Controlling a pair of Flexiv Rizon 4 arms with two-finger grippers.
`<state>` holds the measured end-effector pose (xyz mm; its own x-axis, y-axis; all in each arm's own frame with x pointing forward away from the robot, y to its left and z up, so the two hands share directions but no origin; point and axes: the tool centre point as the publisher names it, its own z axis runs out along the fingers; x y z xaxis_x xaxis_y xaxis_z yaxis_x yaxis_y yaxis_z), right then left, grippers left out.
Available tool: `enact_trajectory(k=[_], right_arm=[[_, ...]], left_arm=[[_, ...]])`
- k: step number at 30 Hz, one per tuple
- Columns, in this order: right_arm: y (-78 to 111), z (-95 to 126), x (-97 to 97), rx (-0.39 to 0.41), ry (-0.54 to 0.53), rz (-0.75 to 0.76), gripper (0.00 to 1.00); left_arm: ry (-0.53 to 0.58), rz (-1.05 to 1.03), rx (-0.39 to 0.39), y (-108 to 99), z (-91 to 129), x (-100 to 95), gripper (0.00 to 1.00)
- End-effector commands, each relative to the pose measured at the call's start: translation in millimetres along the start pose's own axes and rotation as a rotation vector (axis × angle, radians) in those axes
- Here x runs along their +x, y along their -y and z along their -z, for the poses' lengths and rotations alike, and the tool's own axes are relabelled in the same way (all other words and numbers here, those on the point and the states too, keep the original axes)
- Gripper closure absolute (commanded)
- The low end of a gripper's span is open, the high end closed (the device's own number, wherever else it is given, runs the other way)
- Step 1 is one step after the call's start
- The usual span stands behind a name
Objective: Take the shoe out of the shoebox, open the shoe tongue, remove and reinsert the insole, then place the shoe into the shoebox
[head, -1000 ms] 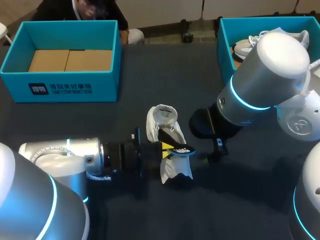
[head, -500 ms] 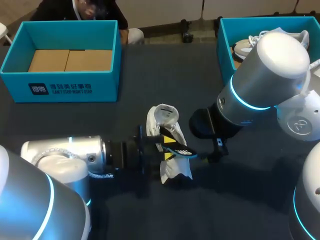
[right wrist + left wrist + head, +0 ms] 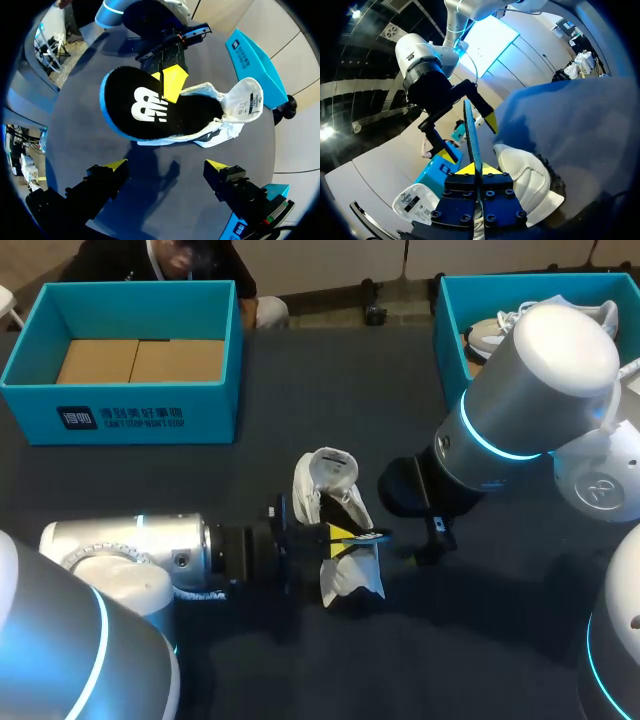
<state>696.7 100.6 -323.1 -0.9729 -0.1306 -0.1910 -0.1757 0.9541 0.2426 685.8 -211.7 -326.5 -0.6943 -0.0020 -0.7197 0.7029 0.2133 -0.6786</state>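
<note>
A white shoe (image 3: 335, 502) lies on the dark table, toe toward me. My left gripper (image 3: 340, 533) comes in from the left and is shut on the black, blue-rimmed insole (image 3: 362, 536) above the shoe's forefoot. In the left wrist view the insole (image 3: 471, 135) stands edge-on between the shut fingers (image 3: 461, 169), with the shoe (image 3: 527, 180) beside them. In the right wrist view the insole (image 3: 150, 112) shows its white logo over the shoe (image 3: 235, 107). My right gripper (image 3: 165, 167) hangs open just right of the shoe, holding nothing.
A teal shoebox (image 3: 120, 415) with a cardboard liner stands at the back left. A second teal box (image 3: 450, 320) at the back right holds another shoe (image 3: 488, 335). My right arm (image 3: 530, 390) hangs over the table's right side.
My left arm has slid a little right toward the shoe. The insole's free end now sits slightly higher and flatter in the left gripper. The right arm has not moved.
</note>
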Motion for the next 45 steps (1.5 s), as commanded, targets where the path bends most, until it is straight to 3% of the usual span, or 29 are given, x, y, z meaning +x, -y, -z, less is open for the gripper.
enact_trajectory(k=[1, 14, 15, 16, 17, 20, 23, 28, 31, 45], right_arm=[[0.8, 0, 1.3, -0.002, 0.001, 0.001, 0.0], [0.8, 0, 1.3, -0.002, 0.001, 0.001, 0.0], [0.8, 0, 1.3, -0.002, 0.001, 0.001, 0.0], [0.8, 0, 1.3, -0.002, 0.001, 0.001, 0.0], [0.8, 0, 1.3, -0.002, 0.001, 0.001, 0.0], [0.8, 0, 1.3, -0.002, 0.001, 0.001, 0.0], [0.8, 0, 1.3, -0.002, 0.001, 0.001, 0.0], [0.8, 0, 1.3, -0.002, 0.001, 0.001, 0.0], [0.8, 0, 1.3, -0.002, 0.001, 0.001, 0.0], [0.8, 0, 1.3, -0.002, 0.001, 0.001, 0.0]], left_arm=[[-0.008, -0.019, 0.0, -13, -6, -0.3, 1.0], [-0.012, -0.053, -0.034, -24, -1, -1.0, 1.0], [-0.01, -0.053, -0.03, -20, 0, -2.3, 0.96], [-0.008, -0.056, -0.028, -17, 0, -3.2, 0.72], [-0.006, -0.057, -0.022, -14, 1, -4.1, 0.61], [-0.001, -0.064, -0.013, -6, 1, -6.4, 0.56], [-0.005, -0.066, -0.002, 0, 0, -6.6, 0.56], [-0.016, -0.056, 0.012, 4, -5, -4.1, 0.7], [-0.026, -0.049, 0.015, 2, -8, -1.1, 1.0], [-0.061, -0.116, -0.048, -27, -4, 4.6, 1.0]])
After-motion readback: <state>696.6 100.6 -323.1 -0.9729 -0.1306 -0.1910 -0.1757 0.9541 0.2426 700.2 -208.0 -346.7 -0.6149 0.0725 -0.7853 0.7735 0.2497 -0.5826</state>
